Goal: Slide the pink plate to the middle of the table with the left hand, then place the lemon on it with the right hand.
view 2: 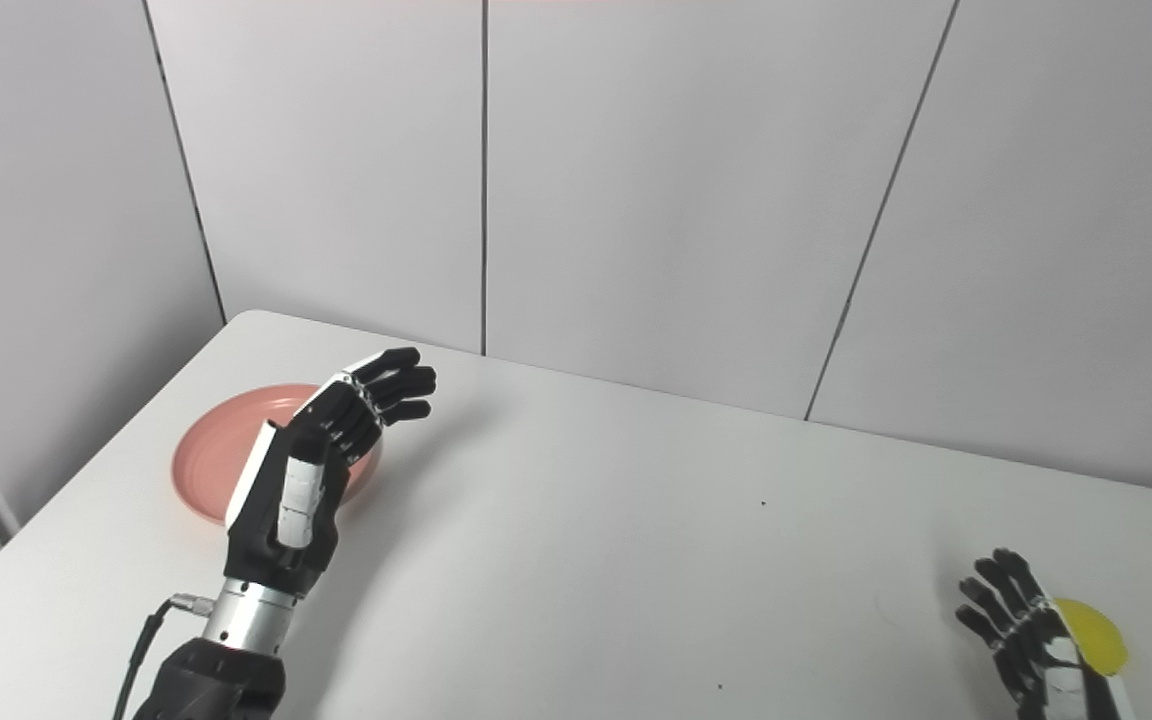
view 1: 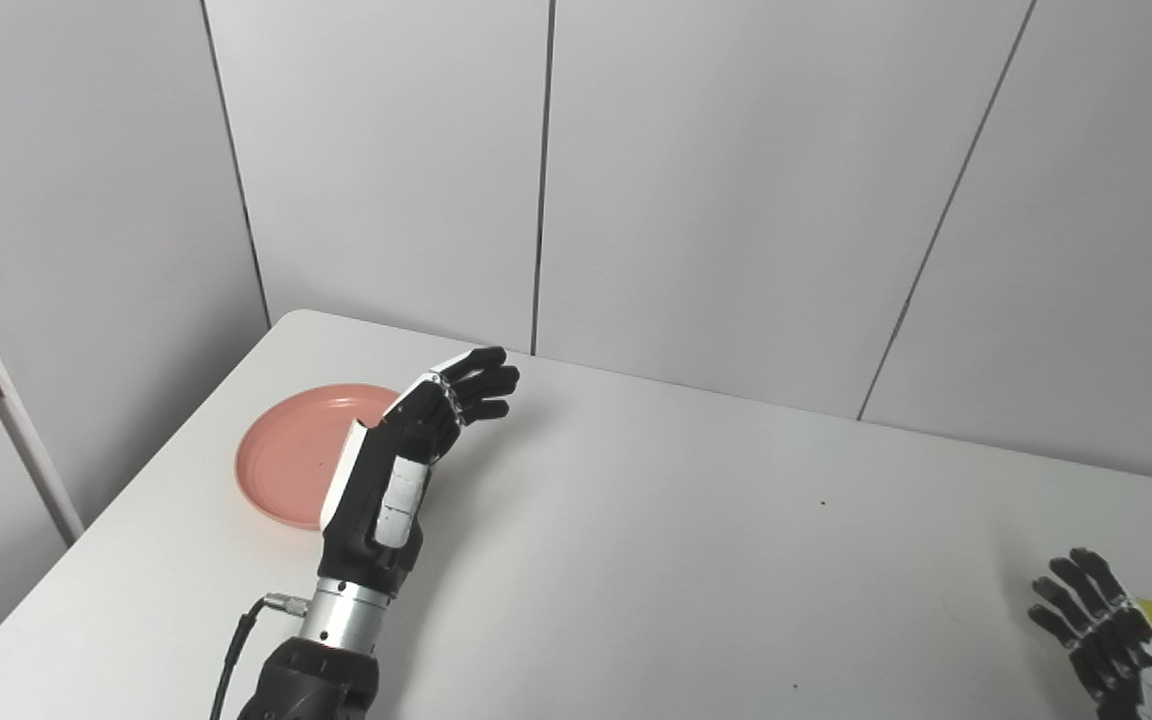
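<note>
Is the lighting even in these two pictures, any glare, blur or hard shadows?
Left eye view: soft even light, no glare, sharp; faint shadow on the white table beside the left robot hand. Right eye view: the same; the round pink plate looks matte.

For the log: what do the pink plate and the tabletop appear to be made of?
Pink plate: probably plastic, matte; even salmon colour, thin raised rim, no glaze shine. Table: smooth white laminate or coated board, going by its uniform surface, rounded corner and soft reflections; the core cannot be seen.

Pink plate [view 1: 286,460], yellow lemon [view 2: 1096,632], white table [view 1: 696,540]
</note>
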Robot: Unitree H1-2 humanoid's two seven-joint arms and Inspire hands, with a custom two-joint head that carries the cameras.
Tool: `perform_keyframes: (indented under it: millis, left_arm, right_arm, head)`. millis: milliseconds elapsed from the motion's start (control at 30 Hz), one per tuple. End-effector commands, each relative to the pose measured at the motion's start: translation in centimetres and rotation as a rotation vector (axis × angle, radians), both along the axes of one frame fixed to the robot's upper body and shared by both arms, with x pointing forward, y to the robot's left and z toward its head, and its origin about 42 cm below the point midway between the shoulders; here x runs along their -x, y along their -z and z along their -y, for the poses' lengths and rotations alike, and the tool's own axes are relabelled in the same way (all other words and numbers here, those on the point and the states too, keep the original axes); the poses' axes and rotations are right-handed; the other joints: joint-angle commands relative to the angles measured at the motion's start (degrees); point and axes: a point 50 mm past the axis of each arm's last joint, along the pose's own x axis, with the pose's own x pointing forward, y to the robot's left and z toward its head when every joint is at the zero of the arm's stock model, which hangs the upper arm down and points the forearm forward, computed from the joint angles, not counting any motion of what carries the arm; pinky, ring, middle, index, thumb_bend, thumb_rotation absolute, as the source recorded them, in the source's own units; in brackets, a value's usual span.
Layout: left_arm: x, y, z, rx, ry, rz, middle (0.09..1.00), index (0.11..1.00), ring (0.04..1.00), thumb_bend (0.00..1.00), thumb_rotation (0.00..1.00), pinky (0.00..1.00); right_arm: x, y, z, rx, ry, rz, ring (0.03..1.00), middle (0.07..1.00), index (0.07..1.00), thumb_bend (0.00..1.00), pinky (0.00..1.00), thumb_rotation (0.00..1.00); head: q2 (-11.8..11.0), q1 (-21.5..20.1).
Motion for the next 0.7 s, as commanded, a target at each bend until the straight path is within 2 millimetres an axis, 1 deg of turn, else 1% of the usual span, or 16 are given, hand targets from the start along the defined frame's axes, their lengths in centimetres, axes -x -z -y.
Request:
perform_keyframes:
  millis: [0,100,133,233,267,333,400,467,567,667]
  left_arm:
    - [-1.4,-2.4,-1.7,-0.019,-0.005,0.082,0.741,0.718,0.765,0.98,0.99,0.74]
    - [-2.9,-2.8,-3.8,-0.018,-0.002,0.08,0.754,0.744,0.773,0.99,0.99,0.76]
    - [-3.4,-3.1,-4.4,-0.009,0.005,0.075,0.763,0.757,0.784,0.99,0.98,0.78]
    - [-4.4,-4.2,-5.6,0.018,0.019,0.067,0.781,0.774,0.801,0.96,1.0,0.82]
    - [-4.9,-5.0,-6.2,0.024,0.015,0.059,0.782,0.775,0.801,0.95,1.0,0.82]
    - [-5.6,-6.3,-7.1,0.019,0.016,0.051,0.784,0.78,0.82,0.96,1.0,0.85]
    - [-6.4,-7.3,-8.1,0.011,0.014,0.047,0.808,0.81,0.845,0.95,1.0,0.87]
    - [-7.1,-8.0,-9.1,0.014,0.0,0.038,0.813,0.821,0.852,0.96,0.99,0.89]
    - [-7.9,-8.6,-10.7,0.011,-0.033,0.02,0.83,0.846,0.85,0.95,0.98,0.87]
    - [-8.9,-8.5,-12.7,0.007,-0.069,-0.01,0.841,0.859,0.869,0.96,0.99,0.9]
  right_arm:
    - [4.2,6.1,-0.5,-0.056,0.036,-0.18,0.875,0.897,0.895,0.89,0.86,1.0]
    - [4.2,6.0,-0.6,-0.054,0.037,-0.178,0.872,0.896,0.894,0.89,0.85,1.0]
    - [4.2,6.0,-0.7,-0.054,0.035,-0.176,0.871,0.895,0.894,0.89,0.85,1.0]
    - [4.2,6.0,-0.7,-0.049,0.034,-0.174,0.87,0.893,0.893,0.89,0.85,1.0]
    - [4.2,6.0,-0.6,-0.049,0.034,-0.173,0.87,0.893,0.893,0.89,0.85,1.0]
    - [4.2,6.0,-0.6,-0.052,0.033,-0.172,0.872,0.895,0.894,0.89,0.86,1.0]
    - [4.2,6.0,-0.6,-0.054,0.031,-0.171,0.873,0.896,0.895,0.9,0.86,1.0]
    - [4.2,6.0,-0.5,-0.05,0.03,-0.169,0.875,0.899,0.9,0.89,0.86,1.0]
    - [4.3,6.0,-0.4,-0.043,0.032,-0.17,0.879,0.901,0.899,0.89,0.86,1.0]
    - [4.2,6.0,-0.2,-0.046,0.033,-0.171,0.881,0.904,0.902,0.89,0.87,1.0]
  head:
    - [0.1,-0.1]
    - [0.3,-0.1]
    - [0.3,-0.1]
    - [0.3,-0.1]
    - [0.4,-0.1]
    - [0.5,0.0]
    - [0.5,0.2]
    - [0.5,0.4]
    - [0.6,0.8]
    - [0.6,1.5]
